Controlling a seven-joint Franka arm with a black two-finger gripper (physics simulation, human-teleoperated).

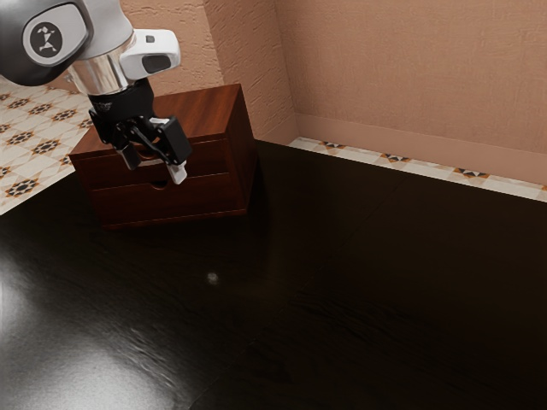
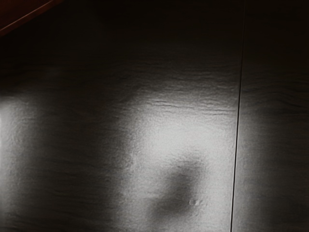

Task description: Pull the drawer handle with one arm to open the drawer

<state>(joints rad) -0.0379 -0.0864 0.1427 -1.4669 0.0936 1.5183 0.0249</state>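
- Ext. view is showing the gripper [image 1: 154, 168] hanging in front of the drawer box [image 1: 209, 111], at the upper drawer front. The fingers are standing apart w/ a clear gap and are gripping nothing.
- The drawer box is sitting at the counter's [image 1: 342, 299] far corner, toward the ext. view's left. Both drawer fronts are looking flush, i.e. shut.
- A small dark handle notch [image 1: 158, 183] is showing on the lower front, just under the gripper. Can't tell whether a fingertip is touching the wood.
- Wrist view is looking down at the counter [image 2: 72, 72] w/ only a red-brown sliver of the drawer box [image 2: 19, 17] at one corner.
- It is also picking up a thin seam [image 2: 237, 121] and a blurred shadow [image 2: 178, 188] in the glare.
- The counter is looking dark, glossy and wood-grained, reflecting light patches.
- A peach textured wall [image 1: 410, 60] is running behind, w/ patterned tile floor [image 1: 26, 145] beyond the counter edge.
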